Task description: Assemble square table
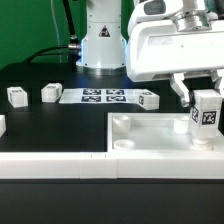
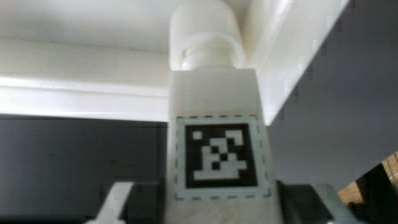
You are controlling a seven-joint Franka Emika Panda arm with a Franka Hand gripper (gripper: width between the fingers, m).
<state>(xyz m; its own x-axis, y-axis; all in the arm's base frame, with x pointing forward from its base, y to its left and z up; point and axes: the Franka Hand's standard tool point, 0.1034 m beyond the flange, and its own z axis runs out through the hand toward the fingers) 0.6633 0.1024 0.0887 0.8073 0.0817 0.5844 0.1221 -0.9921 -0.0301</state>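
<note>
**Leg held upright over the slab's corner**

From my remote seat: the gripper (image 1: 203, 98) is closed part-way onto a held leg (image 1: 205, 120); its fingers (image 1: 184, 90) press the leg's two sides, with the jaws no wider than the leg itself; in the wrist view the finger pads (image 2: 121, 203) flank the leg's upper end and its black-and-white tag (image 2: 219, 155) faces the camera.

The leg stands upright, tag towards the exterior camera, at the square slab (image 1: 150, 135) on the exterior view's right; I cannot tell whether its lower end sits in a corner socket or only hangs over it.

The slab lies flat on the black table (image 1: 60, 125), just behind the low white wall (image 1: 60, 170); a round socket (image 1: 125, 143) shows open at its near corner on the exterior view's left.

Further back lies the marker board (image 1: 105, 96); a loose leg (image 1: 17, 96) and another leg (image 1: 50, 92) lie to its left in the exterior view, well apart from the slab; a third leg (image 1: 148, 99) sits just beside the board's right end.
</note>
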